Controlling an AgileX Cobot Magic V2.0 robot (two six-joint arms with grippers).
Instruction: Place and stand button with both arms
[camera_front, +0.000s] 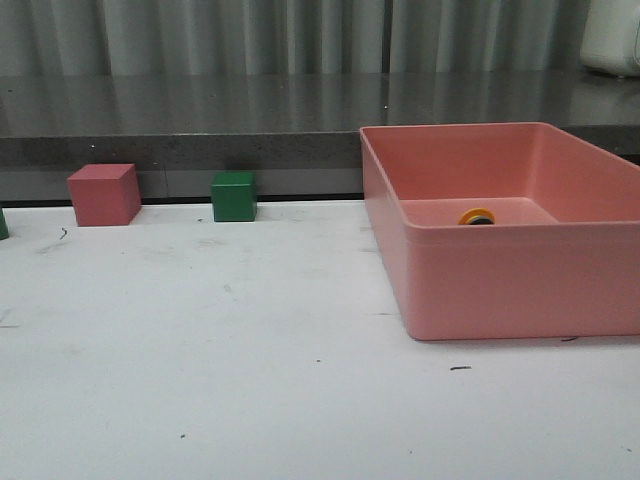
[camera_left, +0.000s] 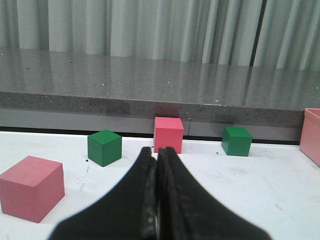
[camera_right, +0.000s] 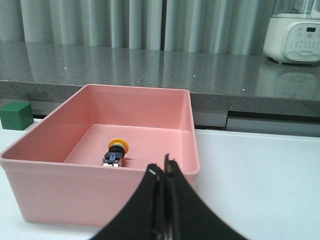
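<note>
The button (camera_right: 115, 152) lies on its side on the floor of the pink bin (camera_right: 165, 107), yellow cap toward the far wall, blue and clear base toward me. In the front view only its yellow cap (camera_front: 477, 216) peeks over the bin's front wall (camera_front: 520, 285). My right gripper (camera_right: 164, 168) is shut and empty, in front of the bin's near wall, to the right of the button. My left gripper (camera_left: 156, 150) is shut and empty, high over the white table, short of the cubes. Neither gripper shows in the front view.
A pink cube (camera_front: 104, 194) and a green cube (camera_front: 234, 196) stand at the table's back edge. The left wrist view shows two pink cubes (camera_left: 168, 134) (camera_left: 31, 187) and two green cubes (camera_left: 104, 147) (camera_left: 236, 140). A grey counter runs behind, with a white appliance (camera_right: 295, 31).
</note>
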